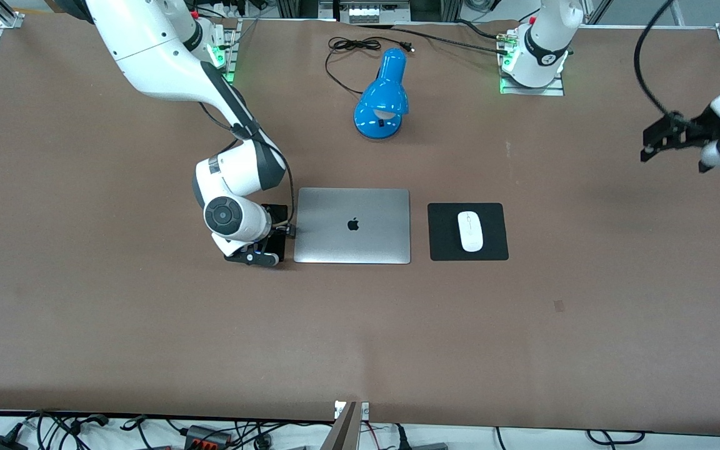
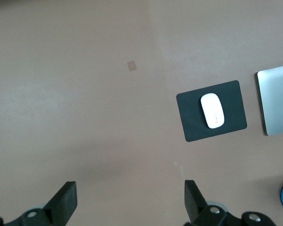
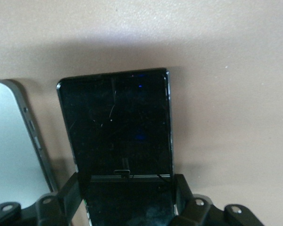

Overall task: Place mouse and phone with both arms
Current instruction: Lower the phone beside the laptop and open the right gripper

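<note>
1. Mouse (image 1: 470,230): white, oval, lying on the square black pad (image 1: 441,247), just beside the closed silver laptop (image 1: 352,225) toward the left arm's end of the counter (image 1: 360,337). This part of the task looks done.
2. Phone (image 3: 119,123): black glossy slab, just beside the laptop toward the right arm's end. It appears to lie flat on the counter or a hair above it; the wrist view does not settle which.
3. Right claw (image 1: 266,240): low at the phone, its fingers (image 3: 183,193) set against the phone's two long edges, clamped on it or very nearly so.
4. Left claw (image 1: 663,139): raised over bare counter, well apart from the pad, fingers (image 2: 66,200) spread wide, holding nothing. The left arm is still moving.
5. Step in hand, as judged: setting the phone down beside the laptop.
6. Next move calls for: confirming the phone rests flat, parting the right claw, then lifting straight up so the phone is not dragged against the laptop.
7. Also present: blue desk lamp (image 1: 383,97).
</note>
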